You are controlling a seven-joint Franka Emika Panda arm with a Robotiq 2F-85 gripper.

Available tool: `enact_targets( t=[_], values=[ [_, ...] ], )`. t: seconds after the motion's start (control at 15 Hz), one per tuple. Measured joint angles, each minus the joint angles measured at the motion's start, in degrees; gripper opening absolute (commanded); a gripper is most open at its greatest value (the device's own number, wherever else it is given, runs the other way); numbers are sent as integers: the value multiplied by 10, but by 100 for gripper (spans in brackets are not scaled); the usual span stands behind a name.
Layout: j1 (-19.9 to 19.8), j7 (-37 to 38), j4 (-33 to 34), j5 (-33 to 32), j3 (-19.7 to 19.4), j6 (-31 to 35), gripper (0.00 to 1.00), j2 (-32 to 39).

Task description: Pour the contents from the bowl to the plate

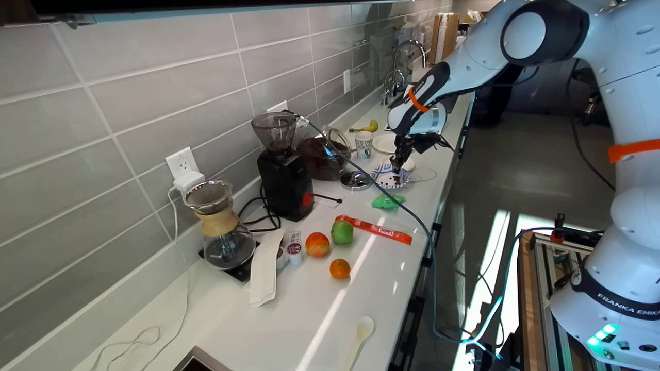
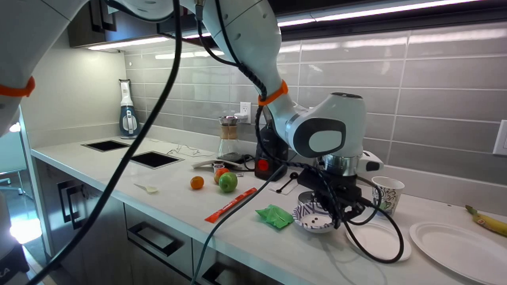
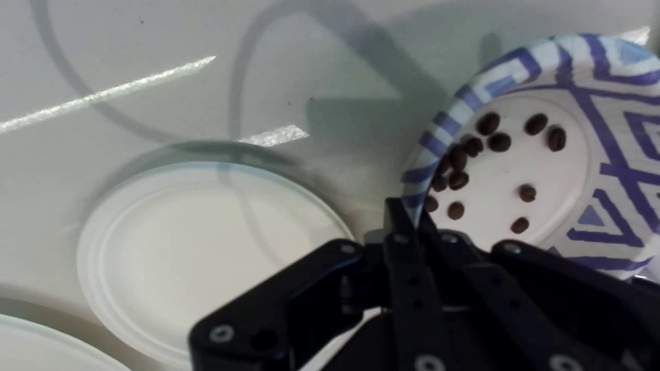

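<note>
**Your gripper (image 3: 414, 215) has the bowl (image 3: 613, 170) by its rim**

From the left in your wrist view: a big plate (image 3: 31, 355), partly in frame, then a small plate (image 3: 206, 247). Next are your fingers (image 3: 402, 257), pinching the bowl's left rim, one inside and one outside. The bowl is just beside the small plate, its beans (image 3: 499, 141) lying on its bottom, most toward the left. Whether it touches the counter (image 3: 154, 31), you can't tell.
</note>
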Motion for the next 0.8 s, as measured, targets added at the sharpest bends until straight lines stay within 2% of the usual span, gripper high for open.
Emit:
enact_targets(
  t=[0.33,0.8],
  values=[
    [-32,-24,0,22,22,-31,1,-21],
    [-59,-63,0,64,31,-72,1,-43]
  ],
)
